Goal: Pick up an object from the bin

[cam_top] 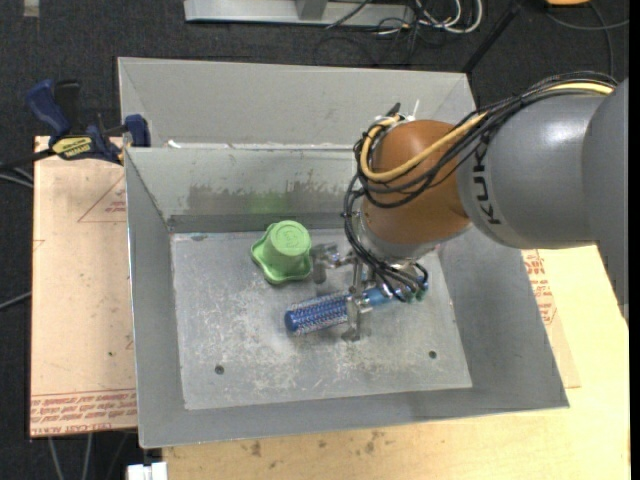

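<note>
A blue cylindrical brush [316, 316] with a bristly head lies in the middle of the bin floor, its blue-green handle running right and up under the arm. My gripper [339, 290] hangs low over it, open, its fingers spread apart. One fingertip [354, 320] is at the brush where head meets handle, and the other [323, 261] stands behind it, close to the green cup. The green plastic cup [282, 250] stands upright just left of the gripper, toward the back of the floor.
The arm's orange cover and cables hide the right back part of the bin floor. The sloped back wall rises close behind the cup. Bare floor lies to the left and along the front.
</note>
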### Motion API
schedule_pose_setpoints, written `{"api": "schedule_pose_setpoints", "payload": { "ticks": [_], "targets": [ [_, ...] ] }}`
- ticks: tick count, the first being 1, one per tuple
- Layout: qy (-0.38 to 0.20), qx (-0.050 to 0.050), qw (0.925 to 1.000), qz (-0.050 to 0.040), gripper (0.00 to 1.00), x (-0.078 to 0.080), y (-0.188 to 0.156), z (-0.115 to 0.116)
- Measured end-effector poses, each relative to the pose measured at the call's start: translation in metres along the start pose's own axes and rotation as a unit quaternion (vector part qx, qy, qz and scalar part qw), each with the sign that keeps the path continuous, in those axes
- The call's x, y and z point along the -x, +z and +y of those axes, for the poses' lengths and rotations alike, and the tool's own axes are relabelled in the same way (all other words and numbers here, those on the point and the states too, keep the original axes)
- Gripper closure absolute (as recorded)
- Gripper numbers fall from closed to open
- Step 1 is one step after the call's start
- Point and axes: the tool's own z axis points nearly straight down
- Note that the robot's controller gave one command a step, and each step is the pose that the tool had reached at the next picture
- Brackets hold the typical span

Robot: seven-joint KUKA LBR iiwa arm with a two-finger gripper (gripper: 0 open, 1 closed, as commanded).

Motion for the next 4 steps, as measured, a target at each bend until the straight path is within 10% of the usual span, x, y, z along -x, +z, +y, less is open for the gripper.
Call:
{"api": "schedule_pose_setpoints", "payload": {
  "ticks": [3,4],
  "targets": [
    [-0.031,0.004,0.9995,0.0032,0.0,0.003,0.034,0.005],
    [-0.031,0.004,0.9995,0.003,1.0,0.003,0.034,0.005]
  ]
}}
